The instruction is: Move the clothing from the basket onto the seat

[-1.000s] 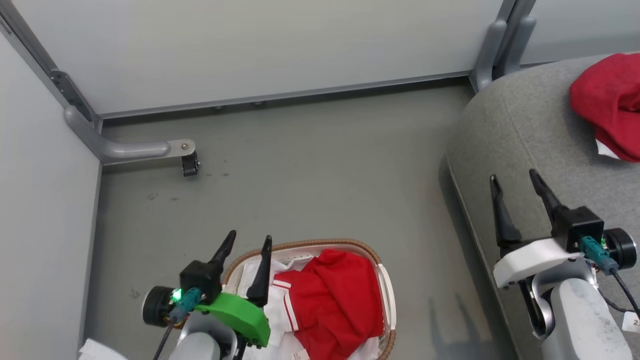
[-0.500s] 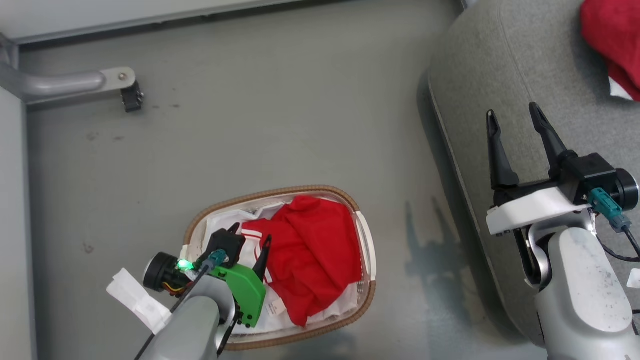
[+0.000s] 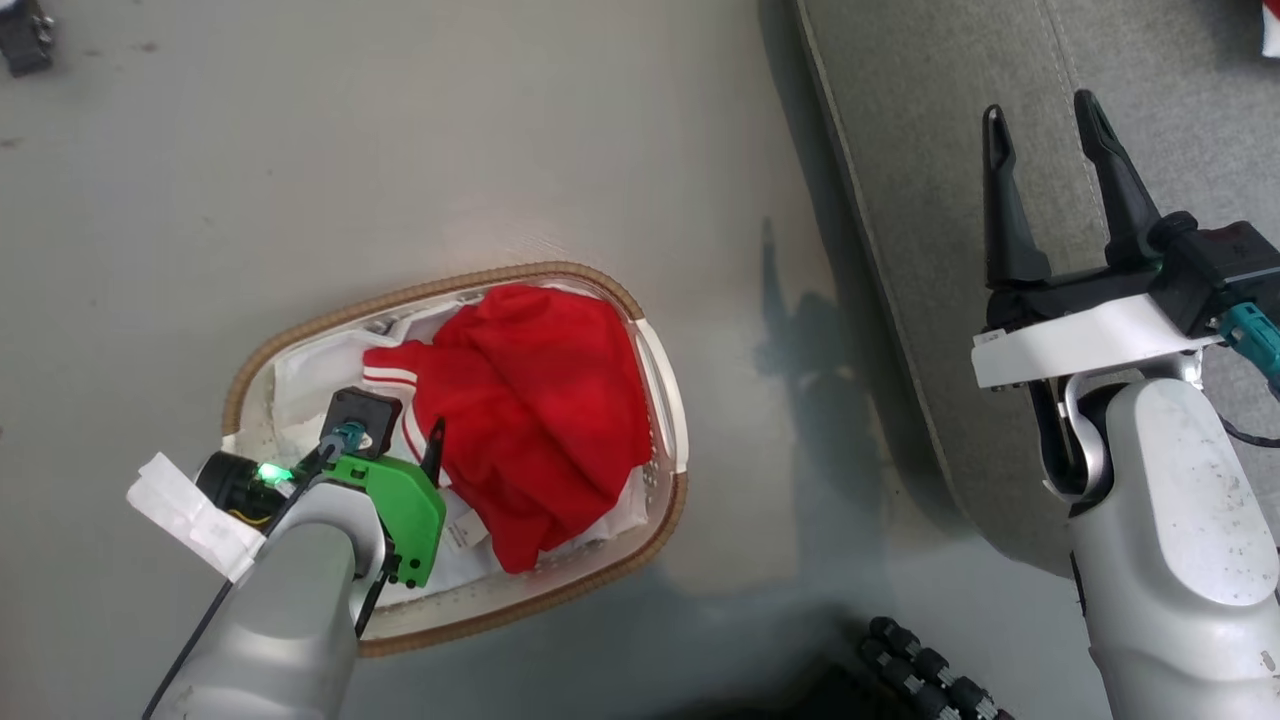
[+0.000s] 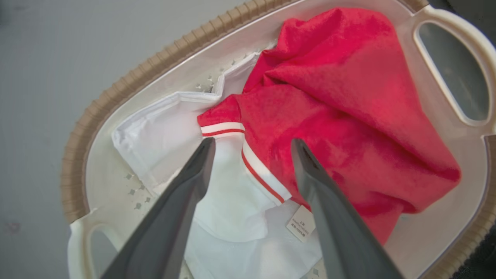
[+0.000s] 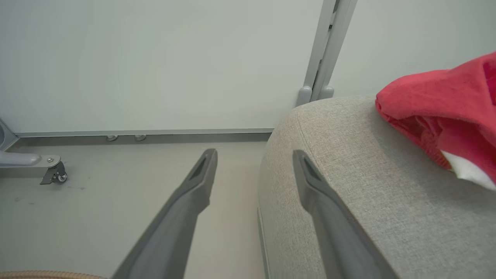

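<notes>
- The basket (image 3: pixel 560 268) sat on the grey floor (image 3: pixel 300 150), just to the left of the seat (image 3: pixel 930 200) with a strip of bare floor between them.
- Inside it, the clothing (image 3: pixel 530 400) lay as a crumpled red heap filling the middle and the side toward the seat, and one white-striped band edge pointed at my left arm.
- Under and beside the red fabric I could see a plain white sheet (image 4: pixel 162 128) spread over the basket's perforated bottom, plus a small printed label (image 4: pixel 300 224) lying on the white cloth.
- My left gripper (image 4: pixel 252 142) hung over the basket's inside with its fingers spread wide and nothing between them. From the left wrist camera the tips framed the striped band, one over the white sheet and one over the red (I could not tell whether either tip touched the cloth).
- My right gripper (image 3: pixel 1040 108) was well apart from the basket, held over the near edge of the seat, its jaws wide and empty.
- On the seat itself, another red garment with a white patch (image 5: pixel 438 104) rested farther along the cushion, clear of the right fingers.
- Beyond the seat's corner stood pale wall panels (image 5: pixel 155 58) and a small castor (image 5: pixel 54 176) on a grey bracket at floor level.
</notes>
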You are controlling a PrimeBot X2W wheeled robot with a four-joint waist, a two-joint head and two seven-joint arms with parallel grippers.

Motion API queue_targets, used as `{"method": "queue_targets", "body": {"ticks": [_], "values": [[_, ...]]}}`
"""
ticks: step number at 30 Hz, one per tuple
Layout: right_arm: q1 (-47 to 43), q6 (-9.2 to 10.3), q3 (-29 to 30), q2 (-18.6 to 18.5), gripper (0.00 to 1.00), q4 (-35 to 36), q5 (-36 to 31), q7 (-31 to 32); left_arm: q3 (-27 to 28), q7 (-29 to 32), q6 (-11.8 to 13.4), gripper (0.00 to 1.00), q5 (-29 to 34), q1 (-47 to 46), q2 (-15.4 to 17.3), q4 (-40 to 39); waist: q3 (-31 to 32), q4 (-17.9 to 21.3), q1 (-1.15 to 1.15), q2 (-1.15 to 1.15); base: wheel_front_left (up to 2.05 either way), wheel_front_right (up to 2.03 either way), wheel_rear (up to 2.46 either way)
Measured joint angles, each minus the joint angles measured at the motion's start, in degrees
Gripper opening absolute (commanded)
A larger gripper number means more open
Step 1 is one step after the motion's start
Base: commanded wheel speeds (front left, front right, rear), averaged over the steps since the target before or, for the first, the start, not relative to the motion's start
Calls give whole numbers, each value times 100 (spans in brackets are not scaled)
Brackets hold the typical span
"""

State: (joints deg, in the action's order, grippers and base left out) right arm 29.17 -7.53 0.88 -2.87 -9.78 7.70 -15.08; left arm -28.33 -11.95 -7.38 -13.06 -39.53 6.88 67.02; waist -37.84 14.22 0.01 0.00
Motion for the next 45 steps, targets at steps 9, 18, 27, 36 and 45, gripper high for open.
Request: {"method": "queue_targets", "body": {"ticks": [9,18,27,36,45], "values": [[210,0,-90,1,100,88,132,-1,-218,-27,-1,100,-156,-327,174,266,-720,358,0,0,0,0,0],[291,0,-216,3,100,107,178,0,-171,77,-1,28,-430,-528,294,455,-1130,578,0,0,0,0,0],[289,0,-230,7,100,-41,9,-1,-480,-188,-1,0,-744,-443,292,138,-960,471,0,0,0,0,0],[100,0,-176,9,100,-189,-288,0,-698,-301,-1,0,-1048,85,401,-786,-368,250,-1,0,0,0,0],[-348,0,-137,10,100,-420,-535,0,-433,-309,8,0,-818,636,766,-2291,516,-33,-1,0,0,0,0]]}}
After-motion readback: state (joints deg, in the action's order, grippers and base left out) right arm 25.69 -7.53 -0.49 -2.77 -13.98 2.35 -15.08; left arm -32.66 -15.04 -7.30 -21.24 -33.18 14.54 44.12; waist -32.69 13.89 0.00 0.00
